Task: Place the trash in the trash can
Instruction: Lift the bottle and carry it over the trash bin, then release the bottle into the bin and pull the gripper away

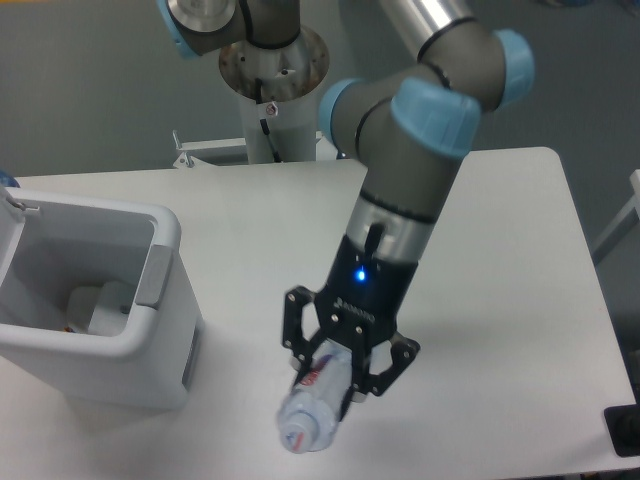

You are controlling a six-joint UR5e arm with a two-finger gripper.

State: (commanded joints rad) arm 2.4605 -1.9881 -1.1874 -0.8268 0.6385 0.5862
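The clear crushed water bottle [312,412], with red lettering on its label, is held up above the table's front middle, one end pointing toward the camera. My gripper [332,385] reaches down over its far half with a finger on each side, shut on it. The white trash can [150,330] stands at the left, open, with a grey tab [153,275] on its right rim and its lid [10,235] hinged back at the left edge. A pale crumpled shape [95,305] lies inside the can; I cannot tell whether it is the tissue.
The white table [500,300] runs back to the arm's base column [270,90]. A dark object [625,430] sits at the front right corner. The table's right edge is near a grey frame [620,225].
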